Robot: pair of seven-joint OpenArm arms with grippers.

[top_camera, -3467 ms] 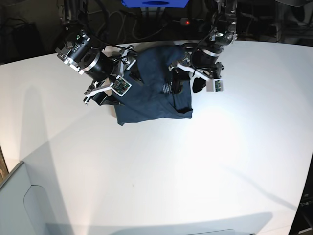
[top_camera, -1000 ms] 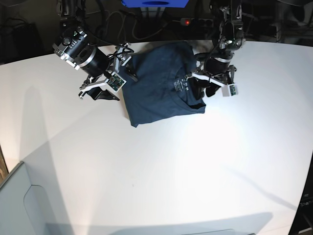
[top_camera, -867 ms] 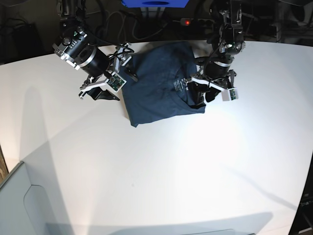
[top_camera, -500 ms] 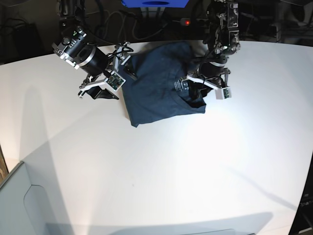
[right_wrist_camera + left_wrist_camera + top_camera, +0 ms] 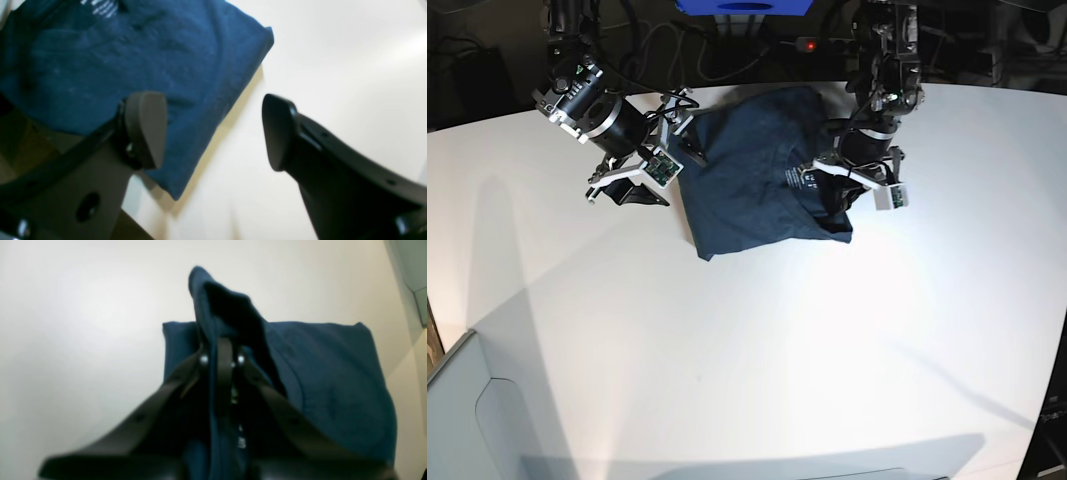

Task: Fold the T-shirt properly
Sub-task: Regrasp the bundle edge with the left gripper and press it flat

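Note:
The dark navy T-shirt (image 5: 747, 185) lies in a folded bundle at the back middle of the white table (image 5: 757, 350); white label print shows near its neck (image 5: 805, 177). My left gripper (image 5: 835, 207) is at the bundle's right front corner, shut on a raised fold of the cloth. In the left wrist view the left gripper (image 5: 222, 358) pinches that fold, with the rest of the T-shirt (image 5: 333, 373) flat behind it. My right gripper (image 5: 669, 172) stands open at the bundle's left edge. The right wrist view has the right gripper (image 5: 211, 130) empty, one pad (image 5: 146, 126) above the T-shirt (image 5: 133, 50).
A grey bin corner (image 5: 457, 420) sits at the table's front left, also seen as a grey-green edge (image 5: 412, 266) in the left wrist view. Cables and a blue object (image 5: 742, 8) lie behind the table's far edge.
My left gripper has closed onto the cloth by the neck and shifted slightly toward the front. The right arm has barely moved.

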